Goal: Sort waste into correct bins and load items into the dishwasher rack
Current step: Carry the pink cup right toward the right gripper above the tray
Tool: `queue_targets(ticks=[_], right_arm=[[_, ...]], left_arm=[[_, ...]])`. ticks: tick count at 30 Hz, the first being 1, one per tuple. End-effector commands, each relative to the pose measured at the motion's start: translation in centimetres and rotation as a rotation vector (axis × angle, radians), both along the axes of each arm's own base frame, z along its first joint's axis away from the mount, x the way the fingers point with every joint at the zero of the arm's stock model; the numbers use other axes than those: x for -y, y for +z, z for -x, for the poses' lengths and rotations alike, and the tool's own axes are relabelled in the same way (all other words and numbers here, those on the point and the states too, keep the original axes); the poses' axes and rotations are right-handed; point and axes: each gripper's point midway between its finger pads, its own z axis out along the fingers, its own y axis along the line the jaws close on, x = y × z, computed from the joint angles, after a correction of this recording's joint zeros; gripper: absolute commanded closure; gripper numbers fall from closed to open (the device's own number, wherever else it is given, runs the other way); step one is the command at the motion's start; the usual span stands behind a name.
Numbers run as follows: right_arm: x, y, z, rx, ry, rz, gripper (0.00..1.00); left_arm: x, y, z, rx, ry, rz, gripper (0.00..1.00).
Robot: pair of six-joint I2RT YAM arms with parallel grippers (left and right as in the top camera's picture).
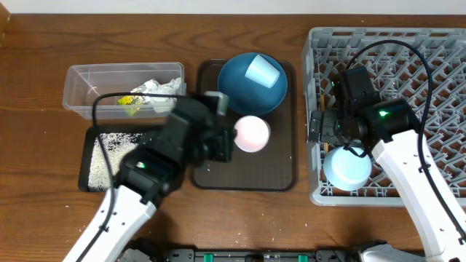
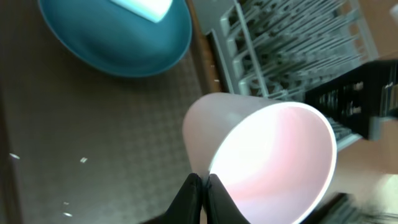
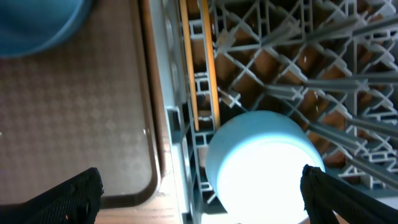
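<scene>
My left gripper [image 1: 230,140] is shut on the rim of the pale pink cup [image 1: 252,133], one finger inside and one outside; the left wrist view shows the fingertips [image 2: 202,186] pinching the cup wall [image 2: 249,137]. The cup is over the brown serving tray [image 1: 284,171]. Behind it lies the dark-blue plate [image 1: 237,91] with the light-blue cup [image 1: 262,71] on it. My right gripper [image 3: 202,199] is open above the light-blue bowl [image 3: 264,165], which sits in the grey rack's [image 1: 437,80] front-left corner [image 1: 348,167]. Wooden chopsticks [image 3: 200,62] lie in the rack.
The clear tub [image 1: 80,91] at the back left holds the crumpled white-and-yellow wrapper [image 1: 153,94]. The black tray [image 1: 91,178] in front of it holds rice grains [image 1: 109,149]. A few grains lie on the brown tray [image 2: 84,160]. No carrot piece shows.
</scene>
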Motion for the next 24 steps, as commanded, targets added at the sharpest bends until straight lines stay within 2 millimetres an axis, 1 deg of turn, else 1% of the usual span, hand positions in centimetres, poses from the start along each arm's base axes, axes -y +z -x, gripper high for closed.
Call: queue_targets(ticks=[1, 2, 5, 7, 9, 10, 11, 12, 13, 15, 16, 17, 18, 19, 22, 23, 24], right_arm=[[0.1, 0.1, -0.7, 0.021, -0.011, 0.001, 0.01], [0.0, 0.1, -0.8, 0.027, -0.010, -0.003, 0.01], [-0.6, 0.3, -1.3, 0.043, 0.000, -0.036, 0.01], [-1.6, 0.2, -0.8, 0.021, 0.047, -0.083, 0.01], [-2.8, 0.2, -0.5, 0.003, 0.100, -0.135, 0.01], [-3.0, 0.2, -0.3, -0.004, 0.106, -0.150, 0.01], [-3.4, 0.3, 0.0, -0.014, 0.114, -0.173, 0.01], [-3.9, 0.4, 0.2, -0.019, 0.142, -0.194, 0.02], [-4.7, 0.7, 0.4, -0.016, 0.213, -0.228, 0.08], [-6.6, 1.9, 1.0, 0.013, 0.394, -0.308, 0.24], [-7.2, 2.8, 1.2, 0.033, 0.458, -0.341, 0.29], [-7.4, 3.5, 1.4, 0.051, 0.496, -0.369, 0.31], [-7.6, 4.6, 1.6, 0.083, 0.541, -0.407, 0.31], [-7.8, 5.3, 1.8, 0.106, 0.574, -0.432, 0.30], [-8.9, 8.4, 3.3, 0.231, 0.776, -0.542, 0.31], [-9.1, 9.2, 3.8, 0.256, 0.818, -0.570, 0.26], [-9.4, 10.1, 4.7, 0.285, 0.870, -0.605, 0.14]], left_arm=[[-0.4, 1.9, 0.1, -0.102, -0.072, 0.229, 0.94], [-0.9, 2.5, 0.0, -0.132, -0.095, 0.310, 0.94], [-2.1, 5.2, -0.1, -0.174, -0.232, 0.565, 0.94], [-2.9, 6.3, -0.1, -0.191, -0.304, 0.683, 0.94], [-3.4, 6.5, -0.3, -0.210, -0.353, 0.761, 0.94], [-3.6, 6.4, -0.4, -0.221, -0.361, 0.781, 0.94], [-3.7, 5.8, -0.8, -0.239, -0.354, 0.787, 0.94], [-3.7, 5.4, -1.0, -0.243, -0.353, 0.788, 0.94], [-3.6, 5.1, -1.2, -0.250, -0.352, 0.789, 0.94], [-3.6, 4.5, -1.6, -0.266, -0.348, 0.792, 0.94], [-3.6, 4.3, -1.7, -0.273, -0.345, 0.794, 0.94], [-3.6, 4.1, -1.8, -0.277, -0.343, 0.795, 0.94], [-3.6, 3.9, -2.0, -0.279, -0.343, 0.795, 0.94], [-3.6, 3.9, -2.0, -0.279, -0.343, 0.795, 0.94], [-3.4, 3.8, -2.0, -0.281, -0.350, 0.794, 0.94], [-3.2, 3.8, -1.8, -0.285, -0.356, 0.793, 0.94], [-2.9, 3.8, -1.7, -0.289, -0.366, 0.792, 0.94]])
